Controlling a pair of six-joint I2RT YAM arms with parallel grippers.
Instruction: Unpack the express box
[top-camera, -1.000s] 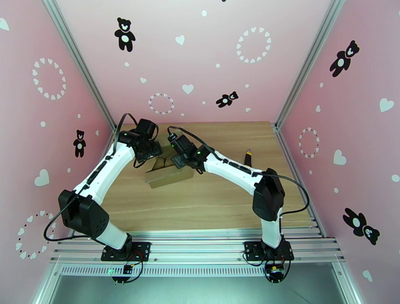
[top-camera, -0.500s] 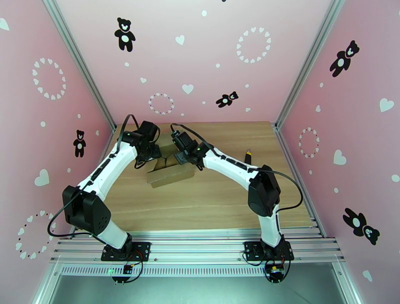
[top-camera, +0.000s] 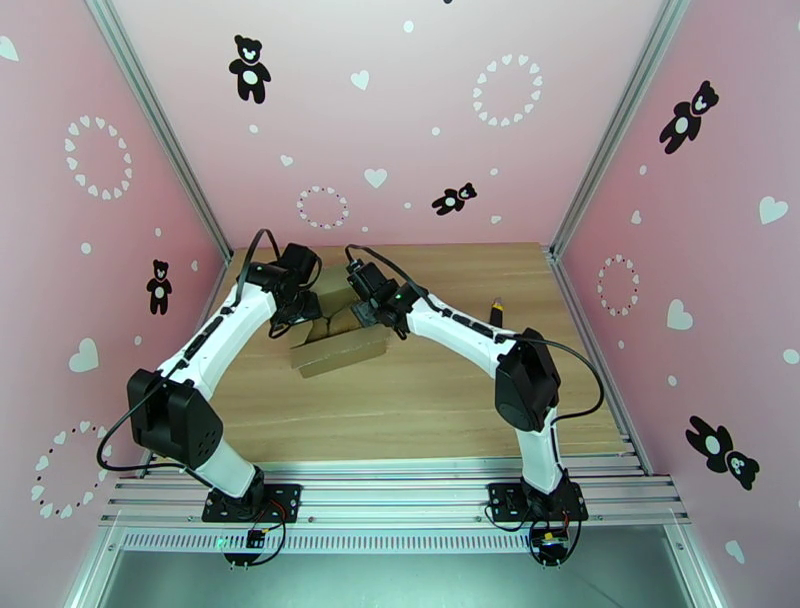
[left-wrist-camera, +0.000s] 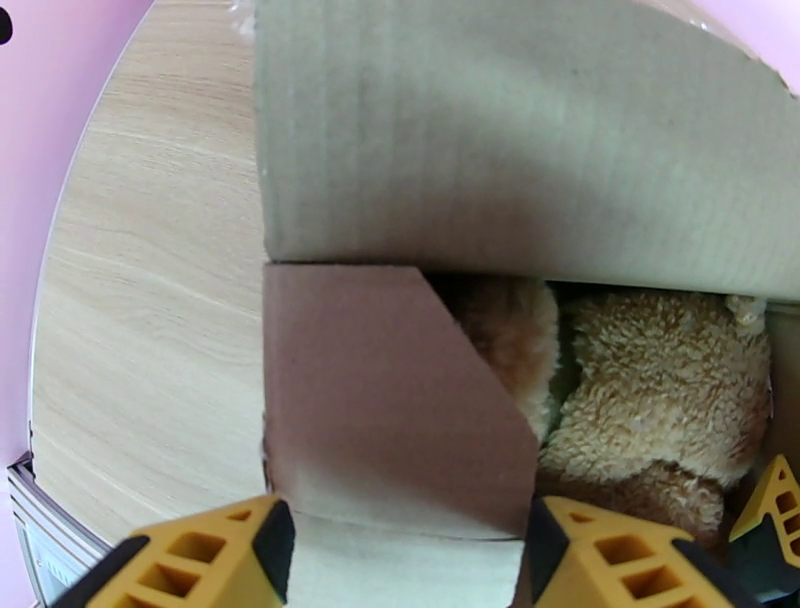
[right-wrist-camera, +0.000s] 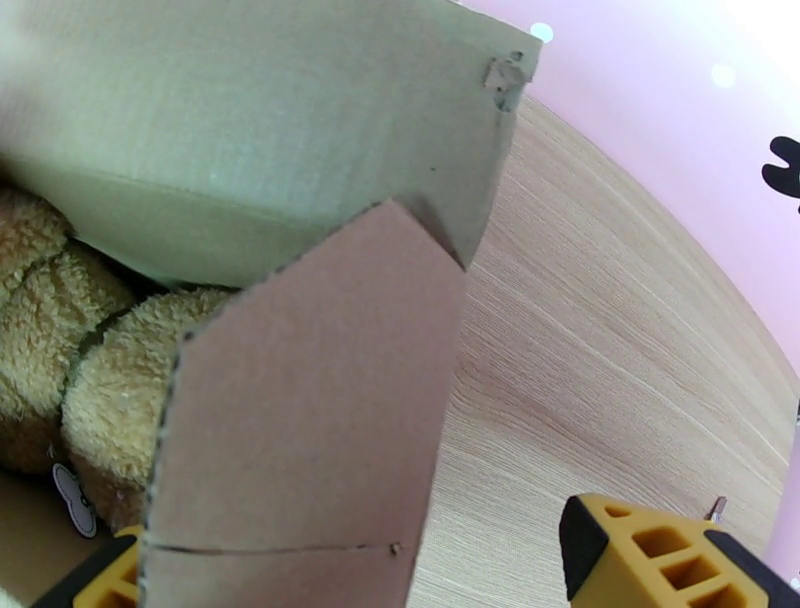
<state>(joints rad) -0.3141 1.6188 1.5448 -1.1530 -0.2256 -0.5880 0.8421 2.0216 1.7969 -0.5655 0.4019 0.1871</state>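
Showing the express box (top-camera: 340, 348) at frame centre, flaps raised, plush toy (left-wrist-camera: 640, 400) inside; left gripper (left-wrist-camera: 405, 550) and right gripper (right-wrist-camera: 350, 555) both spread, each astride an end flap.

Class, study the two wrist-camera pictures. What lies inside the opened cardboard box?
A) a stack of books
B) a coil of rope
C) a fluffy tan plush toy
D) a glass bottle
C: both wrist views show a fuzzy tan plush toy lying inside the express box, partly covered by its opened flaps.
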